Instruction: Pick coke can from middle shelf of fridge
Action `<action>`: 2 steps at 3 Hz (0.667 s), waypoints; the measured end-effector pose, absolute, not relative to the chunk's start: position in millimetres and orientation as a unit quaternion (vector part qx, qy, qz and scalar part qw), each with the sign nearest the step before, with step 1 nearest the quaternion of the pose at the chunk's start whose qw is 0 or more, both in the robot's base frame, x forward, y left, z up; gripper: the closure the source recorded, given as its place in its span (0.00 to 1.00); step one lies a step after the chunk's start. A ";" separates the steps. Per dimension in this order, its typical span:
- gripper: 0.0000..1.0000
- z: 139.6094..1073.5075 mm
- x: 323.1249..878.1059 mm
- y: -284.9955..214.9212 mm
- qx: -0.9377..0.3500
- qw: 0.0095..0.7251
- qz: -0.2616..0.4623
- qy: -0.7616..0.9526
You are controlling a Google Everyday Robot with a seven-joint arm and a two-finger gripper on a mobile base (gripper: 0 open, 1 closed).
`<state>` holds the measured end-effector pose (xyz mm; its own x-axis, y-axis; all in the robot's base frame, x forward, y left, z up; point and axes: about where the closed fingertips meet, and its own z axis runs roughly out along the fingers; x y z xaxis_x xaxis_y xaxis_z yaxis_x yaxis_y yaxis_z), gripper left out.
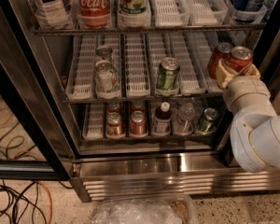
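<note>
The fridge [177, 164] stands open in front of me. Its middle shelf [136, 69] is a wire rack with white slotted lane dividers. My gripper [238, 72] is at the right end of this shelf, its cream fingers [222, 74] shut around a red coke can [239, 59] with a silver top. A second red can [218, 56] stands just behind and to the left of it. My white arm [259, 134] covers the lower right of the fridge.
A green can [167, 73] and two silver cans [105, 76] stand on the middle shelf. A tall Coca-Cola bottle [93, 1] is on the top shelf. Several cans and bottles [137, 122] fill the bottom shelf. A plastic bag [140, 211] and cables [14, 195] lie on the floor.
</note>
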<state>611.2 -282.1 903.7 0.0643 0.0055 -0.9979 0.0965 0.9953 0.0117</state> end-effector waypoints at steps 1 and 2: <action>1.00 893.0 596.0 -271.7 -0.008 0.717 -0.007 0.697; 1.00 884.2 582.6 -263.9 -0.071 0.701 0.000 0.710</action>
